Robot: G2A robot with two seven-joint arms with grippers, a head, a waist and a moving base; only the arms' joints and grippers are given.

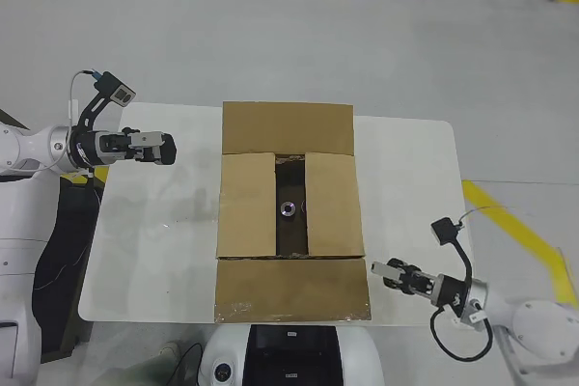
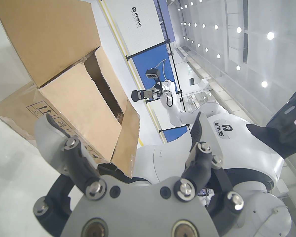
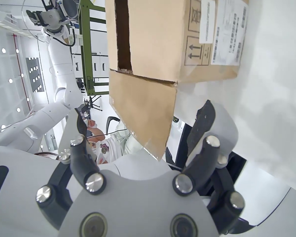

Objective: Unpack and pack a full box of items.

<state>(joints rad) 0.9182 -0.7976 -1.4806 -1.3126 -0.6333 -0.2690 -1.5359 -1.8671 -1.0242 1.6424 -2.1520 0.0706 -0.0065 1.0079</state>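
We see a robotics test hall: a high ceiling (image 2: 261, 3) with rows of round lights (image 2: 270, 35), blue-and-white partition panels (image 2: 128, 6) and a green metal frame (image 3: 83, 38). Yellow floor tape (image 1: 481, 195) runs at three o'clock from our white tabletop (image 1: 154, 261).

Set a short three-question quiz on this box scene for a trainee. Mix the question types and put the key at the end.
1. True or false: the left gripper is clamped on a flap of the box.
2. Which flaps lie over the box's opening? A, the two side flaps; B, the near and far flaps; C, all four.
3. What shows through the gap between those flaps?
Key: 1 false, it is open and apart from the box. 2 A. 3 a small round silvery part.
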